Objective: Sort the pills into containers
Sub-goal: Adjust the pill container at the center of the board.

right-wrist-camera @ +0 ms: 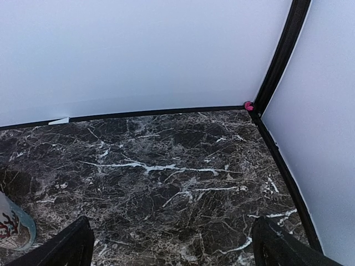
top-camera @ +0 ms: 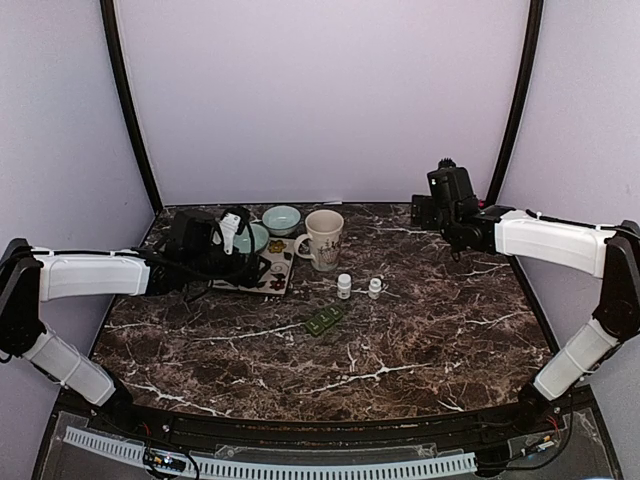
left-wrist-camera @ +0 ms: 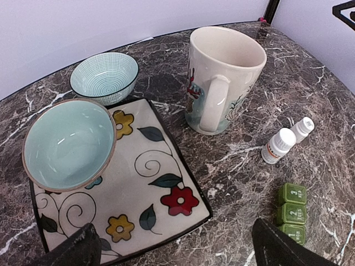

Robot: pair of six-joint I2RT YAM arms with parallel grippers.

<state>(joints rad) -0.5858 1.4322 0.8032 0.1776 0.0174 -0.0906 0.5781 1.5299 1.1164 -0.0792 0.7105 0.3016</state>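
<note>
Two small white pill bottles [top-camera: 344, 286] [top-camera: 375, 288] stand side by side mid-table; the left wrist view shows them too [left-wrist-camera: 278, 146] [left-wrist-camera: 303, 129]. In front of them lies a green pill organizer [top-camera: 324, 320] [left-wrist-camera: 292, 211] with numbered lids, all closed. No loose pills show. My left gripper [top-camera: 234, 236] [left-wrist-camera: 177, 250] hangs open over the near corner of the flowered plate [left-wrist-camera: 161, 191], holding nothing. Far to the right, my right gripper [top-camera: 428, 208] [right-wrist-camera: 175, 247] stands open and empty above bare marble near the back right corner.
A cream mug [top-camera: 325, 239] [left-wrist-camera: 224, 77] stands right of the plate, its edge also in the right wrist view [right-wrist-camera: 12, 224]. A pale blue bowl [left-wrist-camera: 69, 144] sits on the plate; a patterned bowl [top-camera: 281, 219] [left-wrist-camera: 105, 77] stands behind it. White walls close the back and sides.
</note>
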